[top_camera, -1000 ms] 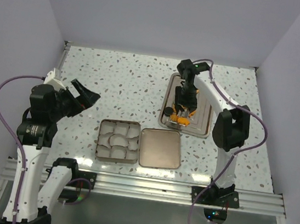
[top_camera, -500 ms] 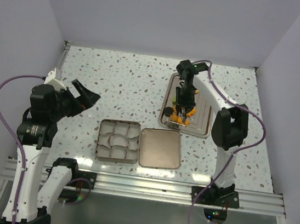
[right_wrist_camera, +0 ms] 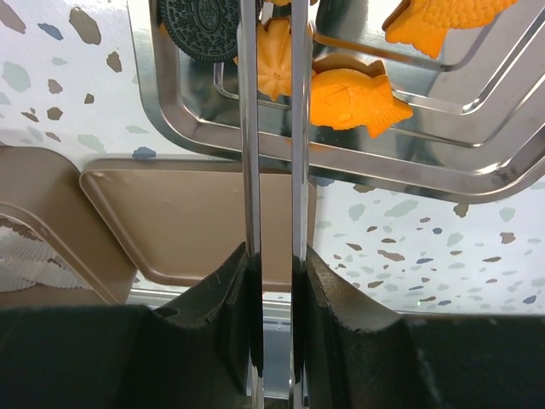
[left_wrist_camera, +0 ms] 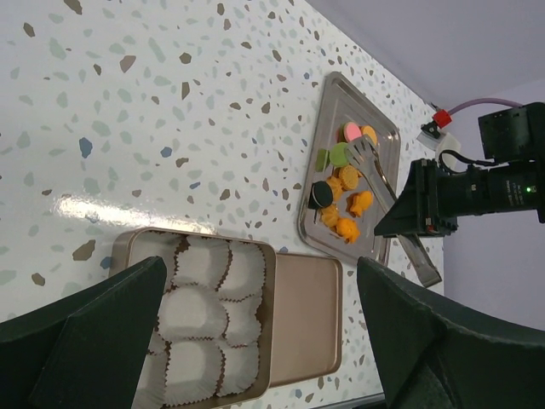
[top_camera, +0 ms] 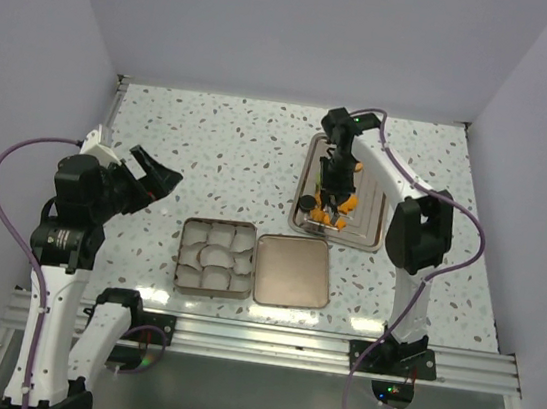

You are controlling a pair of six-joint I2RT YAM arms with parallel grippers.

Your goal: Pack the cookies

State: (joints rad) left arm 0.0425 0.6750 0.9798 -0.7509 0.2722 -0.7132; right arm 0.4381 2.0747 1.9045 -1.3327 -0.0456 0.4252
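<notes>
About 10 cookies (left_wrist_camera: 348, 177) lie bunched on the steel tray (left_wrist_camera: 328, 102) at the far right of the surface (top_camera: 230, 148). Most are orange and some fish-shaped, with 1 pink, 2 green and 1 black sandwich cookie (right_wrist_camera: 200, 25).

1 flower-shaped orange cookie (right_wrist_camera: 277, 68) shows between the 2 blades of the metal tongs (right_wrist_camera: 248, 153), just beside a fish-shaped cookie (right_wrist_camera: 353, 94). The right pincer (right_wrist_camera: 274, 264) is clamped on the tongs, pressing the blades to a narrow gap. Their tips are out of the wrist view, so I cannot tell whether they have nipped the cookie.

The tongs' long axis runs far to near along the tray, and the cookies lie straight ahead of the pincer on that line.

The left pincer (top_camera: 151, 176) is spread wide, holds nothing and sits well apart on the left, so the right arm is nearer.

The tin of paper cups (top_camera: 214, 257) and its lid (top_camera: 292, 271) lie near and left of the tray, so any carry probably goes that way.
</notes>
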